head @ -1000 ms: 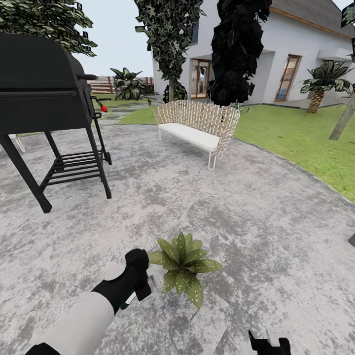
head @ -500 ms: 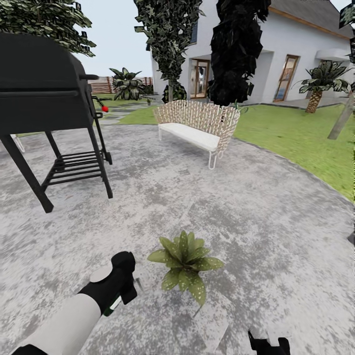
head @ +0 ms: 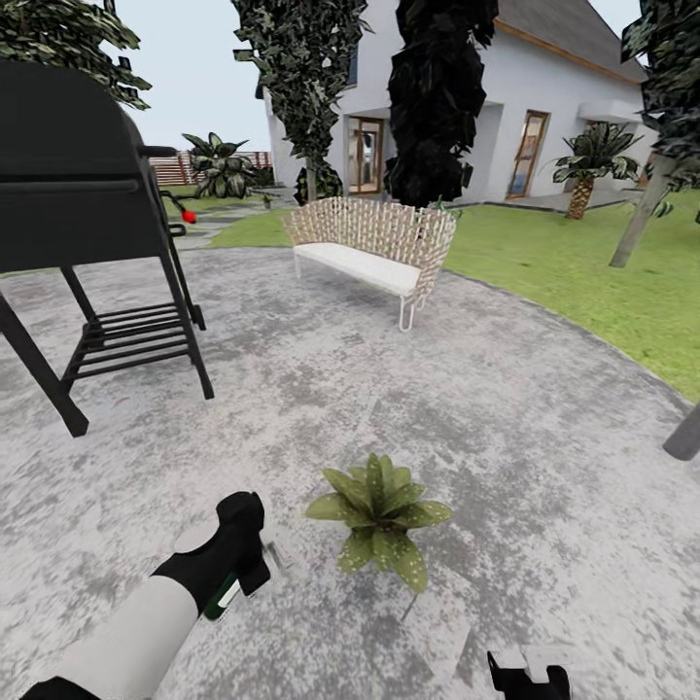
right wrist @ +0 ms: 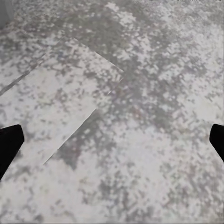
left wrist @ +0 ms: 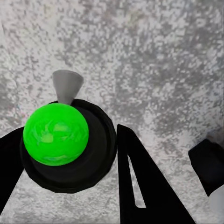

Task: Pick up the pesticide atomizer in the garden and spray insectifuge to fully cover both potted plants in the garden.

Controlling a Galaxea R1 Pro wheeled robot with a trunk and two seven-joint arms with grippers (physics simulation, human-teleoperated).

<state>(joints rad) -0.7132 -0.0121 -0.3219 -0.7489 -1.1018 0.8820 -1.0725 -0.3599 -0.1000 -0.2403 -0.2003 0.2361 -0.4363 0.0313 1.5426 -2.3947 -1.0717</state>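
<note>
- My left hand [head: 255, 544] is clamped on the pesticide atomizer [head: 222, 596]; from the head view a strip of its dark-green body with the white label shows under my wrist.
- In the left wrist view the sprayer's round black top [left wrist: 70, 151] sits between my fingers [left wrist: 144, 186], a bright green knob on it and a grey nozzle [left wrist: 66, 86] pointing out over the patio.
- I judge I hold it low and level like this so the nozzle faces the potted plant [head: 381, 515], which stands just beside my left hand on the grey paved patio [head: 506, 418].
- The plant's pot is hidden under the speckled leaves, so I cannot say what is in it beyond the rosette.
- I see one plant here; the second would have to be found afterwards.
- My right hand [head: 530, 674] hangs low near the view's bottom edge, jaws spread wide with nothing between them, over bare paving.
- A black grill [head: 78, 185] and a woven bench [head: 369, 243] stand well apart, further back.
- The spray must reach every leaf, so I may need to sweep the nozzle.
</note>
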